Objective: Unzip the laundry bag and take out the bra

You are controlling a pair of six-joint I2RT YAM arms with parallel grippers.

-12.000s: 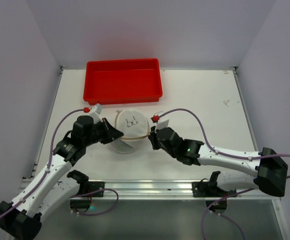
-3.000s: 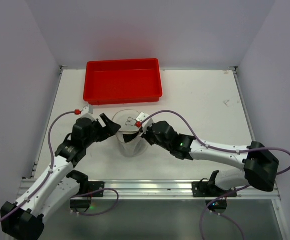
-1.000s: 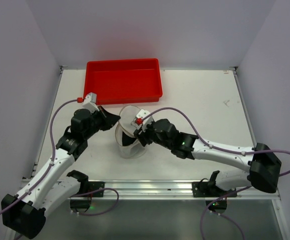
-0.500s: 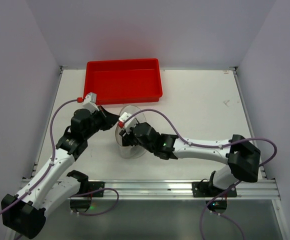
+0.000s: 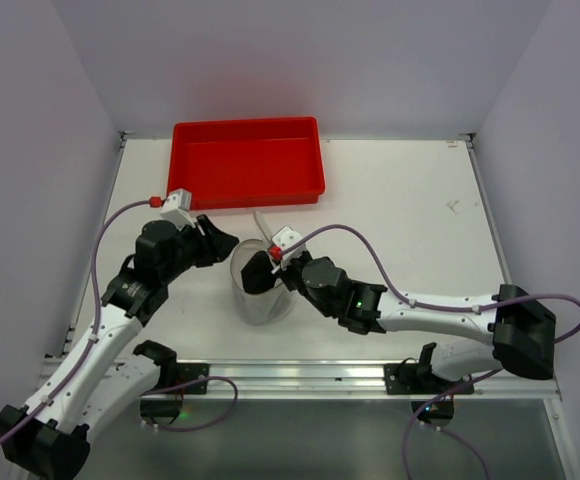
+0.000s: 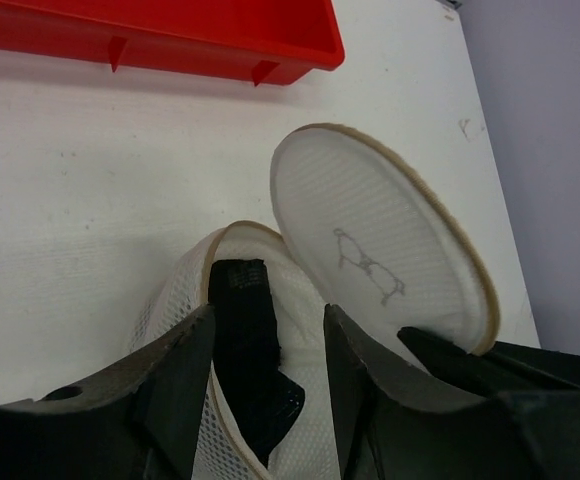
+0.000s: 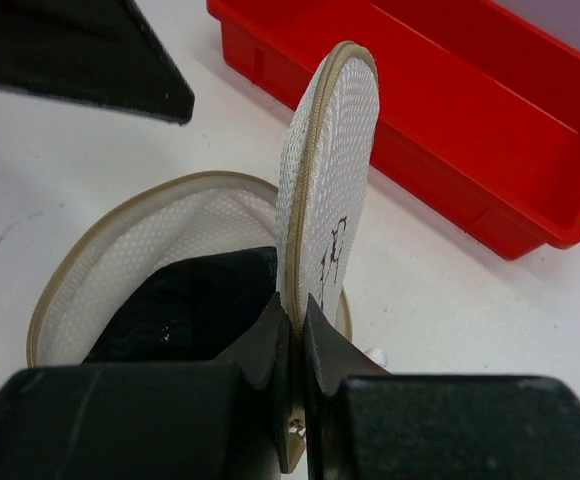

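**Right gripper clamped on lid flap; left gripper released beside bag**

1. Right gripper point(image 7: 292, 330): the jaws were pressed together on the tan-edged rim of the lid flap point(image 7: 330, 190). They held the flap upright and edge-on over the mouth of the laundry bag point(image 7: 120, 270). In the overhead view this gripper point(image 5: 275, 262) sat at about 1 o'clock of the bag point(image 5: 262, 298).

2. Left gripper point(image 6: 270, 320): the fingers point(image 6: 180, 380) stood apart and gripped nothing. From its own camera the bag's open rim point(image 6: 185, 290) and the bra point(image 6: 250, 340) showed in the gap between them. In the overhead view the left gripper point(image 5: 220, 250) lay at about 10 o'clock of the bag, just beside it. Contact with the mesh could not be confirmed.

3. Task items: the bag was unzipped and open. The bra point(image 7: 190, 310) lay inside the mesh bowl, dark against the white wall, and reached up to the rim. The flap's outer face carried a small dark mark point(image 6: 368, 268).

4. Surroundings: the red tray point(image 5: 247, 160) stood on the table point(image 5: 420, 200) at 12 o'clock of the bag, apart from it. The raised flap point(image 5: 262, 225) stood between the bag's opening and the tray. The right arm's purple cable point(image 5: 370, 235) arched over the table at 3 o'clock of the bag.
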